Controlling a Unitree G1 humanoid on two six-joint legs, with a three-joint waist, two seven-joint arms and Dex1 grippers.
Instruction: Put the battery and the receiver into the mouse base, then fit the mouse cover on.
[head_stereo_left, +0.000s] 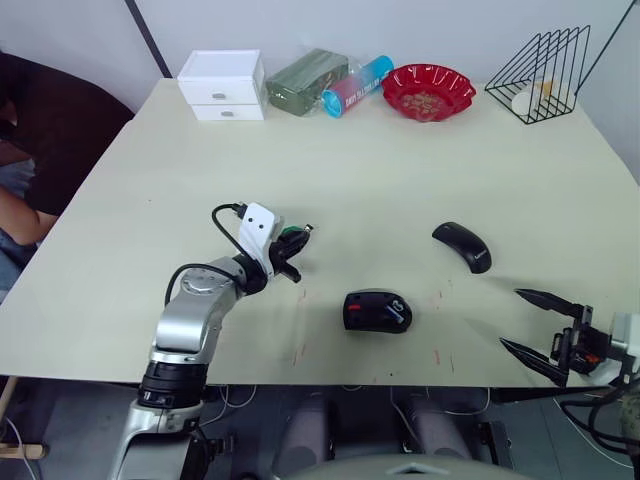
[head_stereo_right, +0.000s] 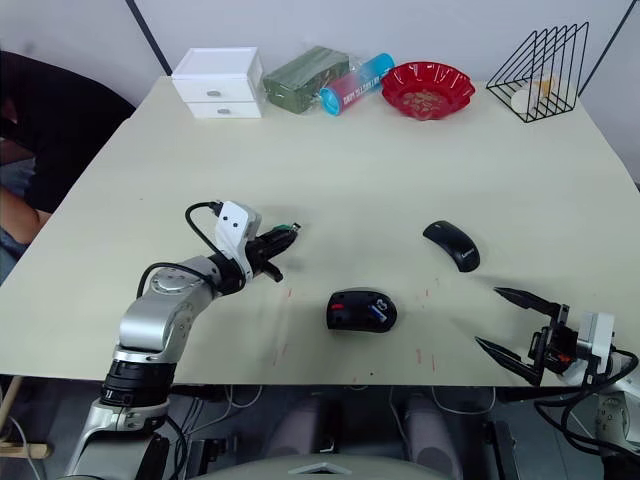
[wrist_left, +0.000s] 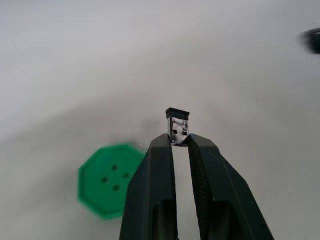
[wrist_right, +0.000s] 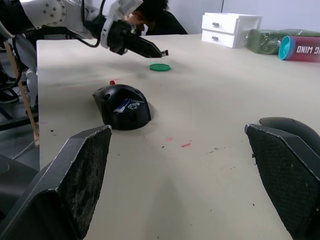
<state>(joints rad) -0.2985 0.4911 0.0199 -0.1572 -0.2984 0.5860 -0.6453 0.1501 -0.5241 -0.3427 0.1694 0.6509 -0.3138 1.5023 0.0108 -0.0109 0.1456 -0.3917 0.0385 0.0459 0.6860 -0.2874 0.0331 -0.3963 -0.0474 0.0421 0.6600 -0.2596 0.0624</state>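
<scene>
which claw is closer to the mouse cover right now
Right. The right claw, open, sits just toward the robot from the mouse cover, near the table's front edge. The left claw, shut on the receiver, is across the table, beyond the mouse base.

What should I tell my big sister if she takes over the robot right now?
Left gripper: shut on the receiver, held up above the table, with the green disc lying below it.
Right gripper: open and holding nothing, near the table's front right edge.
Mouse base: on the table near the front middle, open side up. The battery already seems to sit inside it.
Mouse cover: lying on the table, apart from the base, toward the right.
Done: battery in, receiver picked up.
Left: put the receiver into the base, then fit the cover on.
</scene>
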